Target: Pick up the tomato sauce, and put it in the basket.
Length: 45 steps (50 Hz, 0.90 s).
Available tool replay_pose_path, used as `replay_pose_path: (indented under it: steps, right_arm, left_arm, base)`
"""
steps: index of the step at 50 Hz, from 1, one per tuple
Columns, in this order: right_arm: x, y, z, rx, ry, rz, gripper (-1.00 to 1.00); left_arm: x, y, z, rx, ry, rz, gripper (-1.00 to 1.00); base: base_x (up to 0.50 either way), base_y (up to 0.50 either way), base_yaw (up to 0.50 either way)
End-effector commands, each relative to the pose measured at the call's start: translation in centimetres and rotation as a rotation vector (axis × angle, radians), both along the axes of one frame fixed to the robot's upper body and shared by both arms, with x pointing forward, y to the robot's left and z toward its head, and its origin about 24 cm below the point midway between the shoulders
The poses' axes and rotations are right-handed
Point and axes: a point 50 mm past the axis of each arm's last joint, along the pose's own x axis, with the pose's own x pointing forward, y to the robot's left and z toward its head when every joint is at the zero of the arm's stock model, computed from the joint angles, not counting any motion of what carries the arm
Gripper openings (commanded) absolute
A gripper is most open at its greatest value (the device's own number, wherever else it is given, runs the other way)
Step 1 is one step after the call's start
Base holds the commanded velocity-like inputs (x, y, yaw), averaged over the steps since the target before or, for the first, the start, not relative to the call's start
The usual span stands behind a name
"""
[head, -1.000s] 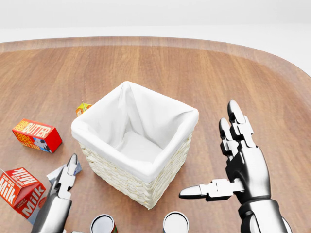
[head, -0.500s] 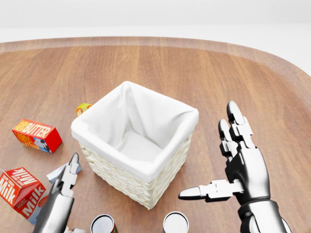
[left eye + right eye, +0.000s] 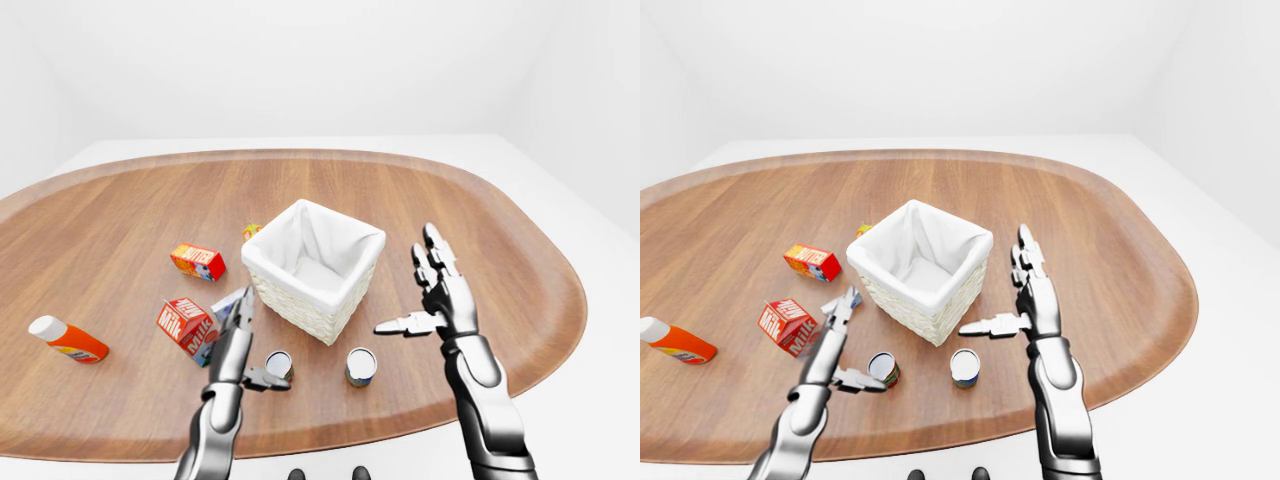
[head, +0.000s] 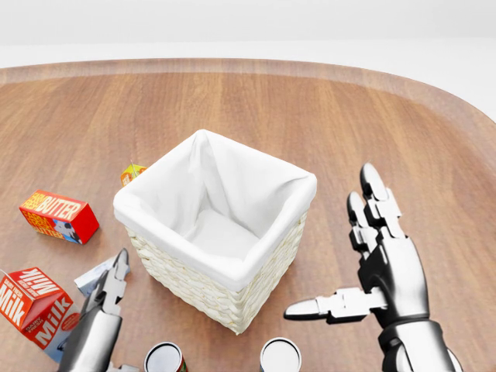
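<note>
Left hand: shifted slightly right, spread open beside red-labelled can, likely the tomato sauce; grasp not yet made. Right hand: open, empty, lowered slightly beside basket.

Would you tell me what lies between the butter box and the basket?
A small yellow-orange carton lies between the butter box and the basket, clearest in the head view.

One white-lined wicker basket stands on one oval wooden table. There are two round metal cans, one red butter box, one red milk carton, one orange white-capped bottle, one small yellow-orange box.
</note>
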Motion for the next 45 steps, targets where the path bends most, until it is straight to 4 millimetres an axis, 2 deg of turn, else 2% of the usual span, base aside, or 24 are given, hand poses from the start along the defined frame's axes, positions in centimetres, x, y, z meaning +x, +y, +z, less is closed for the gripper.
replay_pose_path:
  steps: [1, 7, 9, 19, 45]
  right_arm:
    - [0.0, 0.0, 0.1, -0.001, -0.002, 0.001, 1.0]
    - [0.0, 0.0, 0.1, 0.0, -0.003, -0.001, 1.0]
    - [0.0, 0.0, 0.2, 0.0, -0.008, -0.001, 1.0]
    - [0.0, -0.1, 0.1, 0.001, -0.003, -0.001, 1.0]
    - [0.0, -0.1, 0.1, 0.002, -0.005, -0.001, 1.0]
  left_arm:
    - [0.1, -0.1, -0.3, 0.006, 0.008, 0.0, 0.99]
    - [0.2, 0.0, -1.1, 0.018, 0.032, 0.016, 0.99]
    - [0.3, -0.1, -0.7, 0.018, 0.019, 0.006, 0.99]
    - [0.5, 0.1, -2.4, 0.043, 0.067, 0.036, 0.99]
    - [0.8, -0.4, -2.6, 0.042, 0.068, 0.024, 0.99]
  base:
    - [0.0, 0.0, 0.0]
    - [0.0, 0.0, 0.0]
    - [0.0, 0.0, 0.0]
    - [0.0, 0.0, 0.0]
    - [0.0, 0.0, 0.0]
